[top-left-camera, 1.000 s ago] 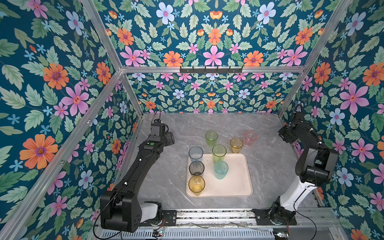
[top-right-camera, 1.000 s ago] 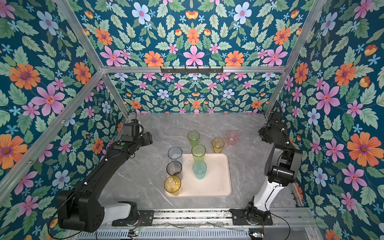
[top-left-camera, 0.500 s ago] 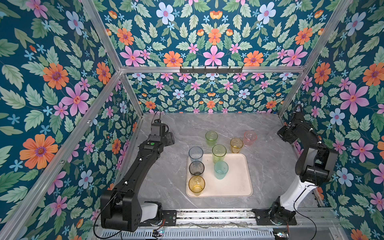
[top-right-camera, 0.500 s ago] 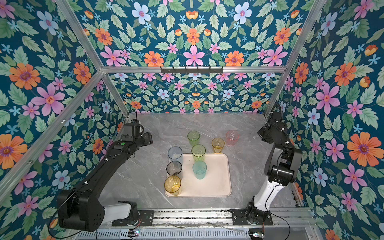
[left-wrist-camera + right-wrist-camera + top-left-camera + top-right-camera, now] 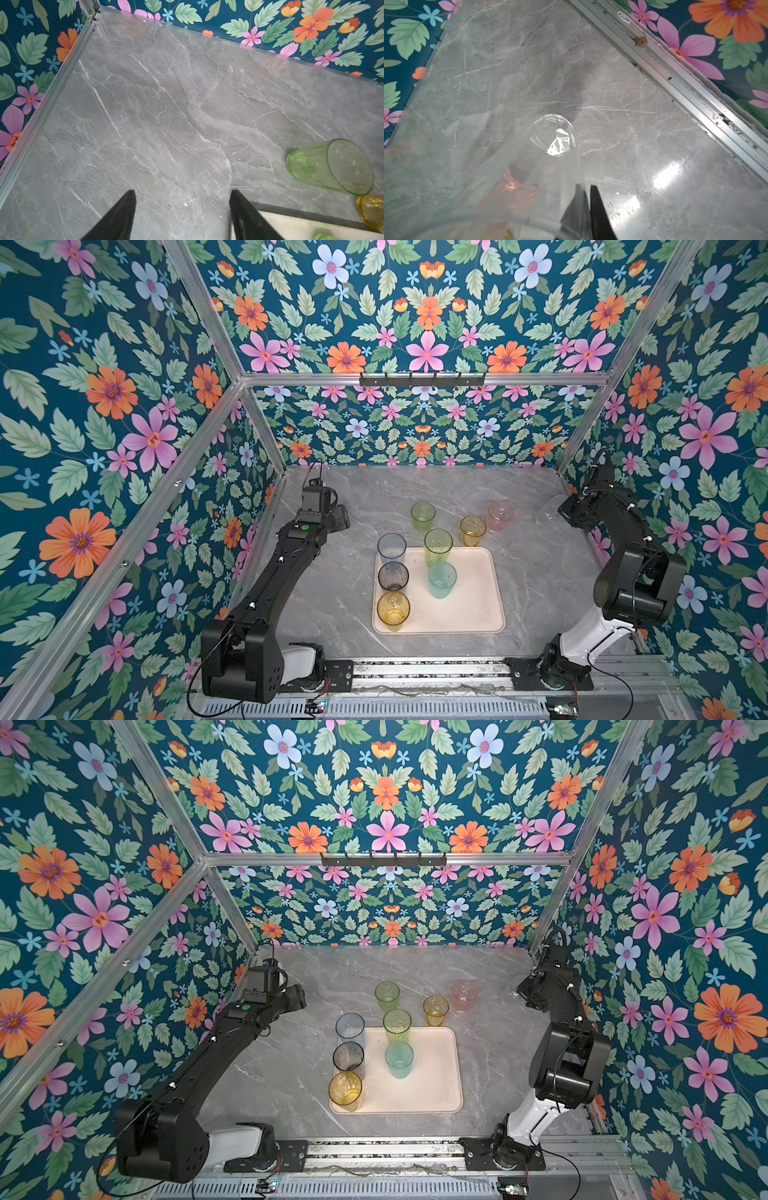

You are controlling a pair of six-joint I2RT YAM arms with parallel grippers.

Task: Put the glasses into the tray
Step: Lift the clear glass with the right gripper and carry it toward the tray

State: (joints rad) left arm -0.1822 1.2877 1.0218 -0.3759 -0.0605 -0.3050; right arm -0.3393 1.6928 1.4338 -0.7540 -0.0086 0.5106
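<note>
Presently held: one clear glass (image 5: 553,137), my right gripper (image 5: 584,187) pinched together on its wall near the rim.
Location: far right edge of the marble table (image 5: 540,593), well apart from the tray (image 5: 469,605); faint in both top views, so I cannot tell whether it rests on the marble. In tray: grey glass (image 5: 392,576), yellow glass (image 5: 393,608), teal glass (image 5: 442,578), tall yellow-green glass (image 5: 438,545). Beyond it: green glass (image 5: 422,516), amber glass (image 5: 472,530), pink glass (image 5: 500,516). My left gripper (image 5: 182,193): fingers apart over bare marble.
</note>
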